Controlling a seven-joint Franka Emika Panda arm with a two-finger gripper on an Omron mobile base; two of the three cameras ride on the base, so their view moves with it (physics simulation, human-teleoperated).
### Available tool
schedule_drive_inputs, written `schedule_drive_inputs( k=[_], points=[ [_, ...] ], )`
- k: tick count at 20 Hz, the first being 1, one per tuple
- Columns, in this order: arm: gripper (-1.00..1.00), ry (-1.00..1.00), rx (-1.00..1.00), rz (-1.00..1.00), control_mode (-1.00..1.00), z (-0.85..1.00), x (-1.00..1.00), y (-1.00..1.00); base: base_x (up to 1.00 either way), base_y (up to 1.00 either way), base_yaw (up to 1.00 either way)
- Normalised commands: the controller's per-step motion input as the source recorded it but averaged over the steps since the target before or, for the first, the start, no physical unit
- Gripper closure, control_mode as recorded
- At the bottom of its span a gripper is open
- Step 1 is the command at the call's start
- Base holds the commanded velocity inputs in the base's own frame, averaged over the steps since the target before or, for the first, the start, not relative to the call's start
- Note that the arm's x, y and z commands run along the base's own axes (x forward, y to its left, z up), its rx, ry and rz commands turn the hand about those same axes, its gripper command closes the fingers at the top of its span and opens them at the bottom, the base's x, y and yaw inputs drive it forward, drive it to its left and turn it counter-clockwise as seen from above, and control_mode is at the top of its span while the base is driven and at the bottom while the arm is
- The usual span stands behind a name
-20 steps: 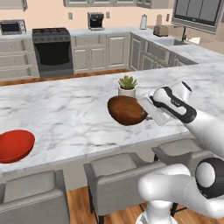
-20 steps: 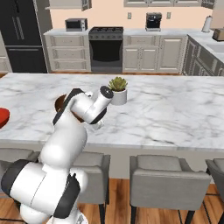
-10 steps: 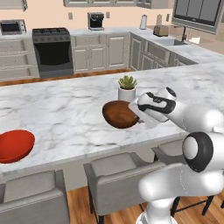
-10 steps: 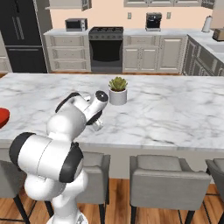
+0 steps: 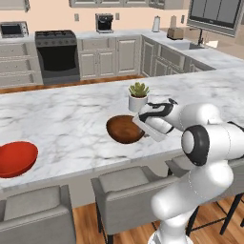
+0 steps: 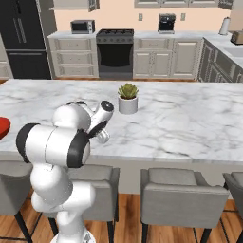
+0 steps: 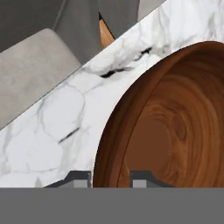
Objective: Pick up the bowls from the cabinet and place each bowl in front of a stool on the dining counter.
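While both bowls are sitting on the marble desk (image 5: pixel 66 119), placement is nearing its end.
Red bowl (image 5: pixel 16 158) is resting far left before a stool (image 5: pixel 35 217); end effector (image 7: pixel 111 178) is pinching the wooden bowl (image 5: pixel 125 129) by its rim near the desk edge, above another stool (image 5: pixel 126 188), release pending.

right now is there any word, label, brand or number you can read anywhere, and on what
None: no readable text in any view.
The microwave and coffee machine show no legible marks.
The wooden bowl, red bowl and plant pot are plain.
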Motion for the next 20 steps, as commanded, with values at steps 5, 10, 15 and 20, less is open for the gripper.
schedule_drive_inputs(
  k=[5, 10, 15, 20],
  points=[
    [1.00, 0.07, -0.08, 0.00, -1.00, -0.36, 0.07, 0.02, 0.00, 0.00, 0.00],
    [1.00, 0.01, -0.02, 0.00, -1.00, -0.42, 0.00, 0.00, 0.00, 0.00, 0.00],
    [1.00, 0.02, -0.02, 0.01, -1.00, -0.33, 0.00, 0.00, 0.00, 0.00, 0.00],
    [1.00, 0.08, -0.21, 0.12, -1.00, 0.03, -0.07, 0.00, 0.00, 0.00, 0.00]
  ],
)
